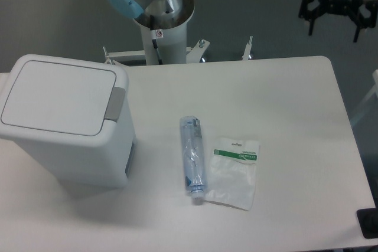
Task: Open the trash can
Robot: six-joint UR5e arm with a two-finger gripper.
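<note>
The trash can (pixel 68 128) is a large white boxy bin standing at the left of the white table (pixel 283 98). Its flat lid (pixel 56 95) lies shut, and the grey push tab (pixel 116 103) sits at the lid's right edge. My gripper (pixel 335 19) is black with a blue light and hangs at the top right, beyond the table's far edge and far from the can. Its fingers (pixel 309 13) are spread apart with nothing between them.
A clear plastic bottle (pixel 192 159) lies on its side mid-table. A clear plastic bag with a green label (pixel 234 172) lies just right of it. The arm's white base column (pixel 162 28) stands behind the table's far edge. A dark object (pixel 369 223) sits at the bottom right corner.
</note>
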